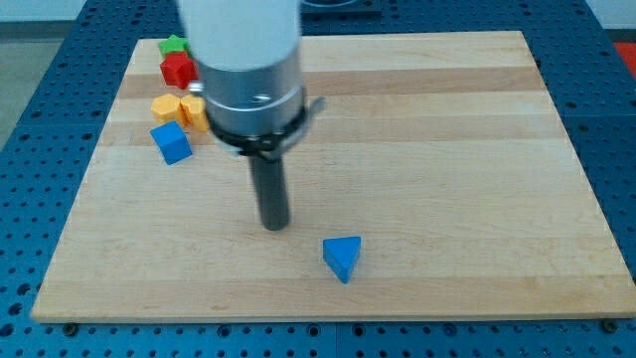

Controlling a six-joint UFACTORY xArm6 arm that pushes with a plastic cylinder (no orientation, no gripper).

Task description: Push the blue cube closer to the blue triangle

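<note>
The blue cube [171, 142] sits on the wooden board at the view's left. The blue triangle [343, 258] lies near the view's bottom, right of centre. My tip [274, 225] stands on the board between them, much nearer the triangle, up and to the left of it, and well right of and below the cube. The tip touches no block.
Above the cube is a cluster: a yellow block [165, 106], an orange-yellow block [194, 111] partly behind the arm, a red block [179, 70] and a green block [175, 45]. The board [447, 149] rests on a blue perforated surface.
</note>
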